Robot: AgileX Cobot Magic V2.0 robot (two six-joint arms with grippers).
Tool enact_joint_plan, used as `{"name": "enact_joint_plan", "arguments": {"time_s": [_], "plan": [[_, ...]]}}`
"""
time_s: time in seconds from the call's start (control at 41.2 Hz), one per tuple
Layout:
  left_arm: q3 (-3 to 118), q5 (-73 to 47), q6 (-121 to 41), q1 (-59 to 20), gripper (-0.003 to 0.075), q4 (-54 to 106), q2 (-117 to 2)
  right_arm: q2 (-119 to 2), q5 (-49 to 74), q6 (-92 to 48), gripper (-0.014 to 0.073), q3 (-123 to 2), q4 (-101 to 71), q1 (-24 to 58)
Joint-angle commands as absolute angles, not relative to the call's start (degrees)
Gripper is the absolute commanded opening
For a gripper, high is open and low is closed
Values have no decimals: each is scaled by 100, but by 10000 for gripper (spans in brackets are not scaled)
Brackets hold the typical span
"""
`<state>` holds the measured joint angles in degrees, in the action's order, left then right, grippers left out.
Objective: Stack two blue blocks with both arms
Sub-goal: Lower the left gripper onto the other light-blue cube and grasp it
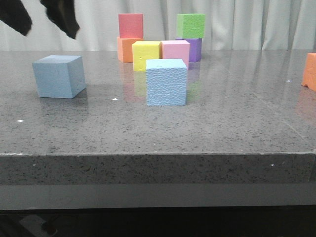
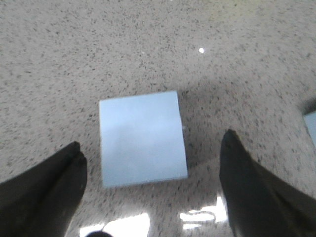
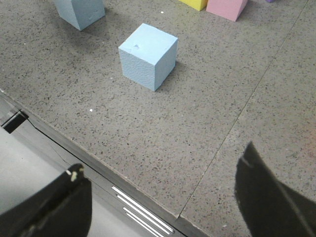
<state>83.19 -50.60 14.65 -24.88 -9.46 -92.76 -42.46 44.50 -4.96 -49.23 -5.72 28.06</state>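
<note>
Left arm poised over one blue cube, right arm held back.

The left gripper (image 2: 150,197) hangs above the left blue block (image 1: 59,76), fingers spread wide and empty, straddling it, likely for a grasp. The second blue block (image 1: 166,82) sits mid-tabletop (image 1: 237,128); the right gripper (image 3: 163,197), also wide open and empty, hovers near the edge.

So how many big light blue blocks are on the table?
2: one blue block at the table's left side, below the left gripper; the other blue block near the middle, in front of the yellow cube.
</note>
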Motion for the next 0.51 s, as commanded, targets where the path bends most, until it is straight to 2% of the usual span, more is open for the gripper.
{"name": "enact_joint_plan", "arguments": {"time_s": [0.0,0.243,0.485], "plan": [[8785,-4992,1680,-2531,535,-1012,-9429,-4216,4078,-555,602,-5070,-541,2771],[9017,-5013,2358,-2531,535,-1358,-10076,-4216,4078,-555,602,-5070,-541,2771],[9017,-5002,2382,-2531,535,-1347,-10414,-4216,4078,-555,602,-5070,-541,2771]]}}
